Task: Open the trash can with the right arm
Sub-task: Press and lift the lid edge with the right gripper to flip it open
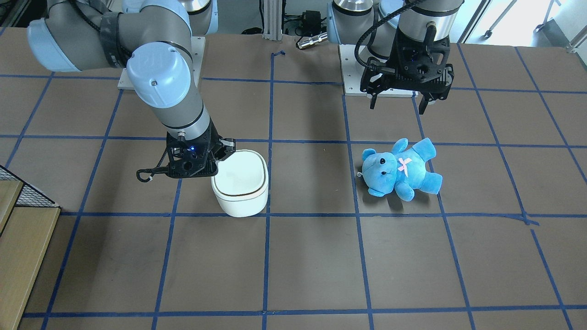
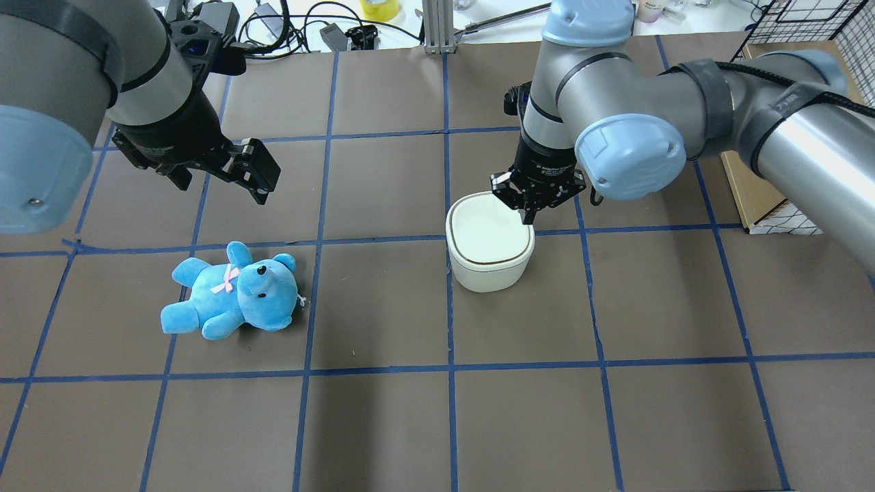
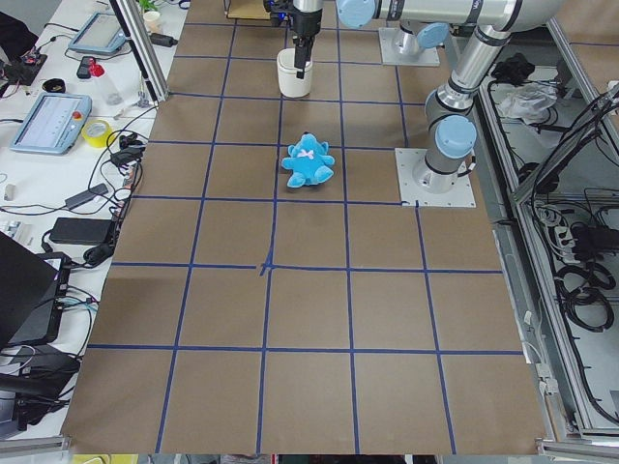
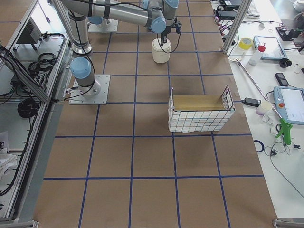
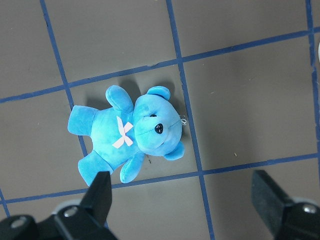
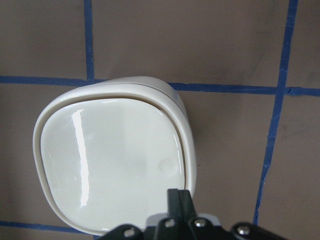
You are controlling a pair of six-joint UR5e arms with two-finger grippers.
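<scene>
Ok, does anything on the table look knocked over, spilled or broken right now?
Nothing stands out. The trash can stands upright with its lid flat and shut, the right hand at the lid's edge. The blue teddy bear lies on its back, well apart, nothing spilled.

My right arm (image 2: 683,89) stretches forward with the wrist turned straight down, and my right gripper (image 6: 180,196) points down with its two fingers pressed together. My left arm (image 2: 143,96) hangs raised, my left gripper (image 5: 182,197) facing down with its fingers (image 5: 101,192) spread wide.
</scene>
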